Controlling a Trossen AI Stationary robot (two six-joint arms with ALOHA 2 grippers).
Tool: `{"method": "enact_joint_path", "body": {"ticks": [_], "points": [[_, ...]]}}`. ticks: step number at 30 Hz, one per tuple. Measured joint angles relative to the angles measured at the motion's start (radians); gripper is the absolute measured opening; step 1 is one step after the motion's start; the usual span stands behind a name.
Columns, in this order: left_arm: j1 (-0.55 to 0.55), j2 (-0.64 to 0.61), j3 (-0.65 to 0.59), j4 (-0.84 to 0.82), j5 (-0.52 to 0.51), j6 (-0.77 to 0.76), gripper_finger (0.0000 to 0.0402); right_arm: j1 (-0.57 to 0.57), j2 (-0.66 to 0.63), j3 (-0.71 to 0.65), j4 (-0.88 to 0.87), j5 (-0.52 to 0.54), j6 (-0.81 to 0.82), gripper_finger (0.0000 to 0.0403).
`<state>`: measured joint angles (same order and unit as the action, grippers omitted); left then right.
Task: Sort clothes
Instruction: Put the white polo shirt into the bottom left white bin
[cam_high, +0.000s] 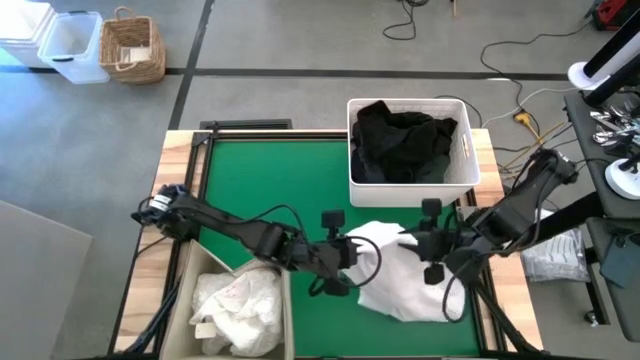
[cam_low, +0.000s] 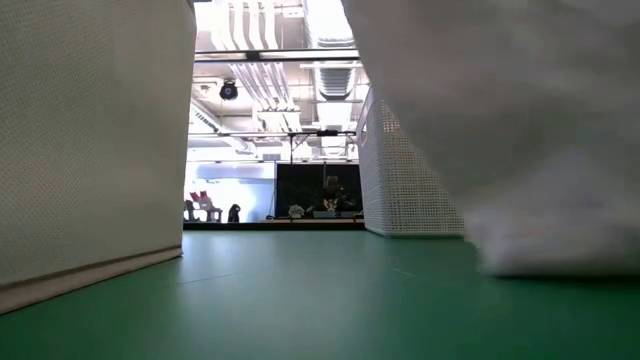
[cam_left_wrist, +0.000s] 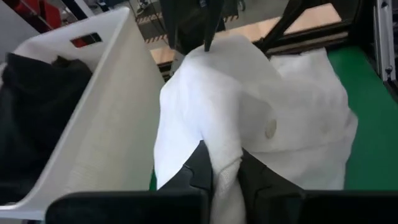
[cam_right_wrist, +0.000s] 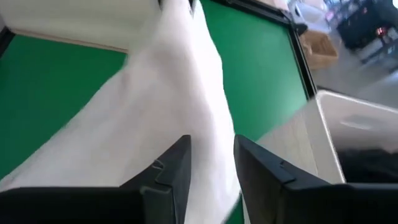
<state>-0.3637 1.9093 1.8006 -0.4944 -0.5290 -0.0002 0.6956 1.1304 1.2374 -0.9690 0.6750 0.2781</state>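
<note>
Currently the white shirt (cam_high: 400, 268) is held up over the green mat (cam_high: 270, 180) near the front edge, just in front of the white basket (cam_high: 412, 185) of dark clothes (cam_high: 400, 140). Left gripper (cam_left_wrist: 225, 169) is clamped on a fold of the shirt's left side, cloth pinched between its fingers (cam_left_wrist: 200, 168). Right gripper (cam_right_wrist: 211, 163) is at the shirt's right side, fingers (cam_right_wrist: 264, 168) narrowly parted with cloth running between them. More white clothes (cam_high: 235, 305) sit in the beige bin (cam_high: 178, 300) at the front-left corner.
</note>
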Motion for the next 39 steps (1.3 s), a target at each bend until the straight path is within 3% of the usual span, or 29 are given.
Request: {"method": "enact_joint_path", "body": {"ticks": [6,12,19,31,39], "points": [[-0.008,-0.025,0.121,-0.144,-0.006,0.02,0.0007,0.042,-0.078,-0.007,-0.09,-0.002,0.108,0.0114],[-0.018,-0.026,0.327,-0.326,-0.011,0.024,0.0006,0.104,-0.193,-0.061,-0.141,0.014,0.273,0.0091],[-0.038,-0.029,0.559,-0.41,-0.015,0.058,0.0006,0.112,-0.314,-0.171,-0.155,0.016,0.385,0.0066],[-0.057,-0.183,0.551,-0.276,-0.026,0.127,0.0006,0.111,-0.362,-0.243,-0.142,0.034,0.422,0.0059],[-0.074,-0.301,0.554,-0.201,-0.039,0.093,0.0007,0.111,-0.362,-0.245,-0.125,0.06,0.419,0.0057]]}}
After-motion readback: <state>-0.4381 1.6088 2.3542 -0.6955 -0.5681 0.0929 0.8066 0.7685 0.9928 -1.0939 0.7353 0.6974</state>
